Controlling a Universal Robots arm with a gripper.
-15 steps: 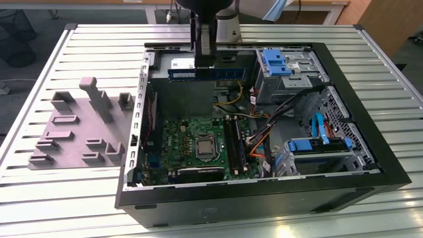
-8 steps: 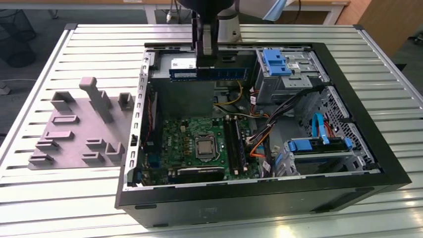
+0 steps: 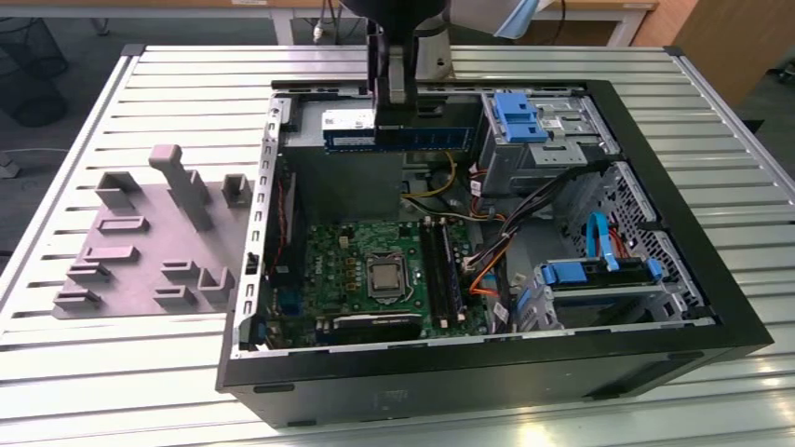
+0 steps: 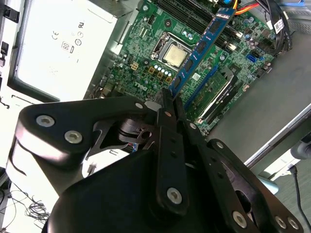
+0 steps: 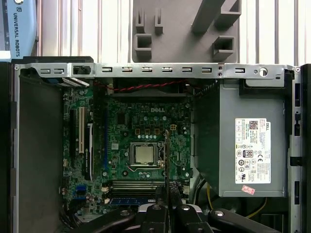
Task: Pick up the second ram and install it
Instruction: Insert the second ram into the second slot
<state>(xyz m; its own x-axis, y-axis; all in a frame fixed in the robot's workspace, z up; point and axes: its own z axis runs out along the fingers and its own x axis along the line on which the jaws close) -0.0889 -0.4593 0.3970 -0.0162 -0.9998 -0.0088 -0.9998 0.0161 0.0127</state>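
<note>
Gripper [image 4: 168, 99] tight on second ram [image 4: 199, 47]

An open black case [image 3: 497, 377] lies on a slatted metal table [image 3: 112, 391]. Inside, a green motherboard [image 3: 335, 265] carries a bare CPU [image 3: 384, 277] near its middle. A grey power supply [image 5: 250, 145] with a white label sits beside the board. Orange cables [image 3: 487, 261] lie between the board and the blue drive brackets [image 3: 516, 116]. A grey fixture plate [image 3: 130, 251] rests on the table just beside the case, on the exterior view's left.

Bright overhead light glares off the slatted table [image 3: 546, 433], while the open case [image 3: 497, 368] holds soft shadow
</note>
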